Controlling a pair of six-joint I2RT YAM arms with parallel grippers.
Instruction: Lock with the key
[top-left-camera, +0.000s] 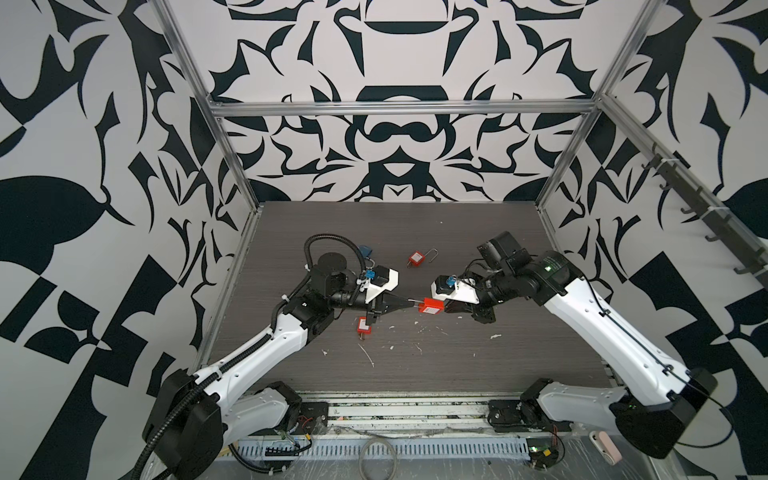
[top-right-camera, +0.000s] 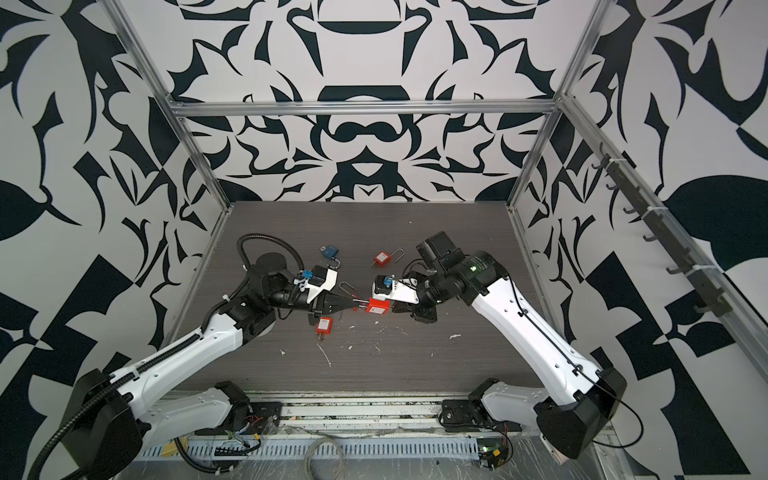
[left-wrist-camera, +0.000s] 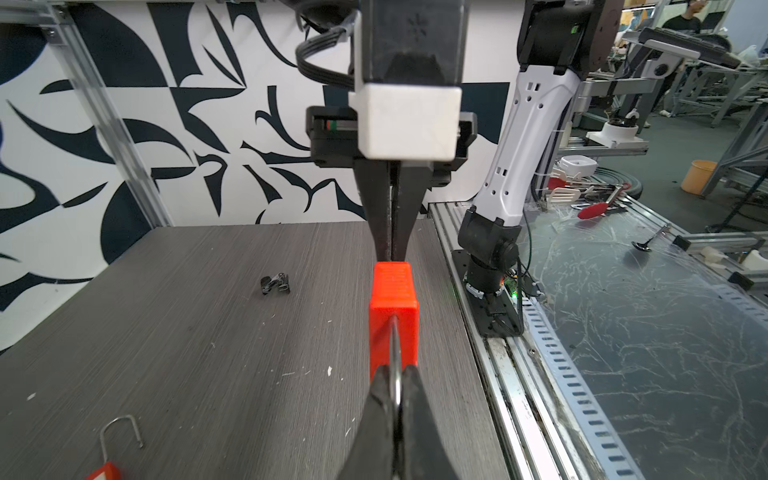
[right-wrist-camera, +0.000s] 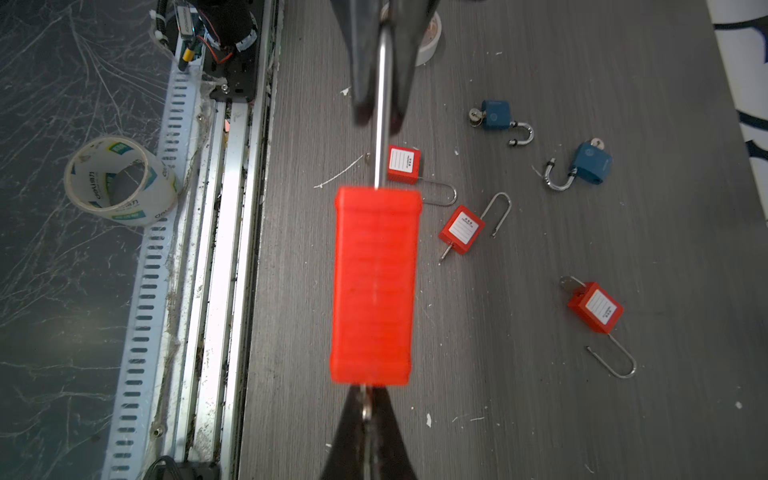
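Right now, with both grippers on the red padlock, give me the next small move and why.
Probably roll the right gripper to turn the key. Its jaws are shut on the key at the foot of the red padlock, and the left gripper clamps the shackle, bracing the body clear of the table.

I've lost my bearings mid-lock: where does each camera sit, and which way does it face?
Top views: high at the front, looking down at the table toward the back wall; both arms show.
Left wrist: on the left arm, looking along the left pincer, shut on the shackle.
Right wrist: on the right arm, looking along the right pincer, shut on the key.
Shared: both wrist views see the held red padlock from opposite ends.
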